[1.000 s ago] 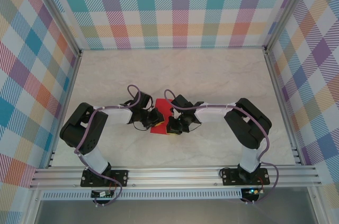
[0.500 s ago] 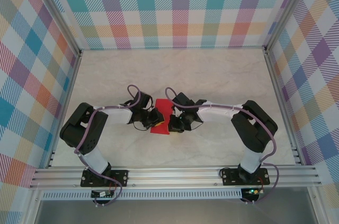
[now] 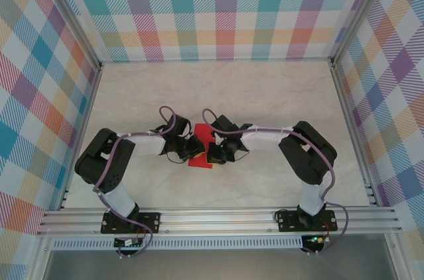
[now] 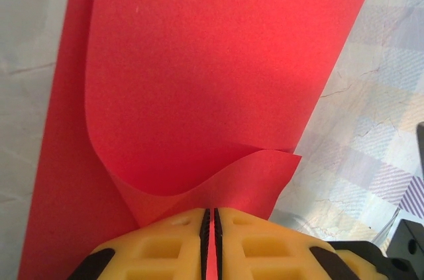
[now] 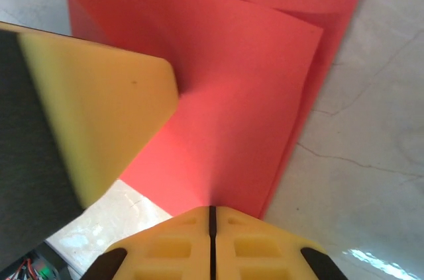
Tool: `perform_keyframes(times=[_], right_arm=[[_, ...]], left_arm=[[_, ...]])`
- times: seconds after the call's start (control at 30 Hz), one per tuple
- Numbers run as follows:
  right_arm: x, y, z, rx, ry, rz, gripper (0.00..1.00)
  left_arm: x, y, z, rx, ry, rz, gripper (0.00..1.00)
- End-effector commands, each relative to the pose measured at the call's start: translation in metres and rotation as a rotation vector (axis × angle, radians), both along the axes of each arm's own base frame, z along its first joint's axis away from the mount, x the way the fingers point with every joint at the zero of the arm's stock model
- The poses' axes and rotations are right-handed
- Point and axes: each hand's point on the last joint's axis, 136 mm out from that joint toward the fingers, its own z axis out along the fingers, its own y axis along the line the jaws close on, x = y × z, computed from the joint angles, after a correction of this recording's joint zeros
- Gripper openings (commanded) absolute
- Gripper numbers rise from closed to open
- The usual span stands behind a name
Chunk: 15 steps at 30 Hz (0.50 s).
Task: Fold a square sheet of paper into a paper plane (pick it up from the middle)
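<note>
The table [image 3: 265, 94] is pale and looks like stone, and the walls [image 3: 225, 15] around it are covered in bright checks. In the middle, near the front, the two arms reach in toward each other. The square sheet of paper [image 4: 212, 61] sits between them. It is bright red.

The paper is not flat. One part lies on the table, and another part is bent over on top of it. The bend is soft and round like a little wave, not a sharp line. So I think the first fold is being made but is not pressed down yet. It does not look like a plane so far.

The left gripper [image 4: 211, 220] has its two yellow fingers nearly closed at the paper. A thin red strip shows in the crack between them. The right gripper [image 5: 212, 212] is squeezed together. The red paper runs right into its crack, so it looks like it pinches the paper. A big yellow finger [image 5: 99, 114] sits close beside the paper. I think it belongs to the other gripper.

Why two grippers? Paper this thin flops. Holding the top flap from both sides likely lets the edges line up before the fold is pressed. If one side pulls harder, the fold may go crooked or the paper may rip.
</note>
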Motion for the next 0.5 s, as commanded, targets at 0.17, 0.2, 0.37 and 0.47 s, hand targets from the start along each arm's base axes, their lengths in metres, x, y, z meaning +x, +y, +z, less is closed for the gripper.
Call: perform_keyframes(times=[0.17, 0.2, 0.37, 0.47], right_arm=[[-0.016, -0.024, -0.021, -0.111, 0.036, 0.011, 0.08], [-0.016, -0.025, -0.022, -0.115, 0.038, 0.010, 0.08], [-0.020, -0.031, -0.027, -0.135, 0.048, 0.008, 0.07], [-0.022, -0.034, -0.030, -0.153, 0.057, 0.005, 0.07]], left_arm=[[0.000, 0.009, -0.001, 0.047, -0.004, 0.008, 0.14], [0.002, 0.009, 0.000, 0.046, -0.007, 0.010, 0.14], [0.009, 0.014, 0.000, 0.060, -0.020, 0.013, 0.15], [0.014, 0.019, -0.001, 0.074, -0.029, 0.018, 0.15]])
